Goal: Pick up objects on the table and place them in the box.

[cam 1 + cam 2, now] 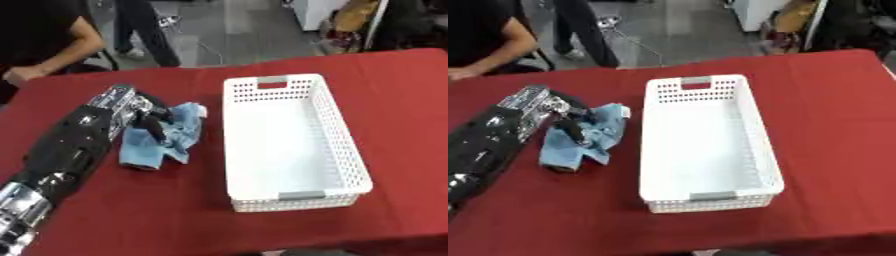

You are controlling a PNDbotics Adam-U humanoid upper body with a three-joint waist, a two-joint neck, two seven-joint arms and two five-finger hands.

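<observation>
Left eye view: crumpled light-blue cloth (168, 136) on the red tablecloth (105, 210), at nine o'clock beside the white perforated plastic basket (350, 145); black-and-silver left hand (144, 114) curls its fingers into the fabric.

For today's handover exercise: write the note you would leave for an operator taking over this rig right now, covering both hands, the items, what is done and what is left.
Left hand: on the blue cloth, fingers curled into it; cloth not yet lifted off the red table.
Right hand: not in view.
White basket: right of the cloth, empty.
Done: nothing placed yet.
Left: lift the cloth, carry it right, drop it in the basket.
</observation>
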